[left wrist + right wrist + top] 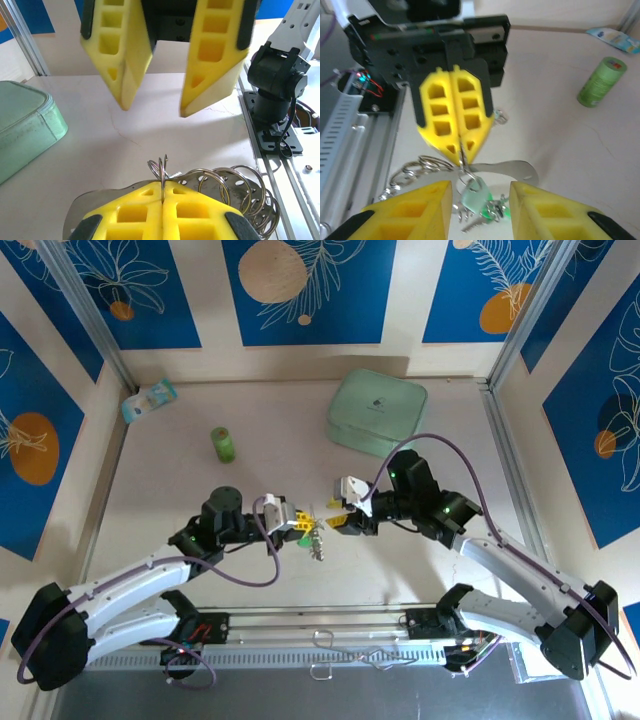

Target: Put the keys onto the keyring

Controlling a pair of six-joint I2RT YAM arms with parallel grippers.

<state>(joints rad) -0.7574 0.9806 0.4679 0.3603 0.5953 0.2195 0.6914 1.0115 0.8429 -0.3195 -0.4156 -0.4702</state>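
My left gripper (163, 189) is clamped on the keyring (163, 169). My right gripper (480, 189) gapes apart, with nothing between its fingertips.

Matt yellow plastic, moulded in open cells and capped with black, makes up the fingers of the left pincer (461, 150) and the right pincer (155, 108). The keyring (162, 175) is thin bright wire, polished and glinting. The keys (472, 197) pair silvery metal with pale green, translucent plastic heads. The mint-green case (25, 125) wears a soft matt skin, lightly scuffed, with a raised seam along its edge. Beside the case, the desk (150, 135) is pale, smooth and matt, crossed by hairline cracks. Left of the case in the overhead view, a green cylinder (600, 82) looks dull and papery.
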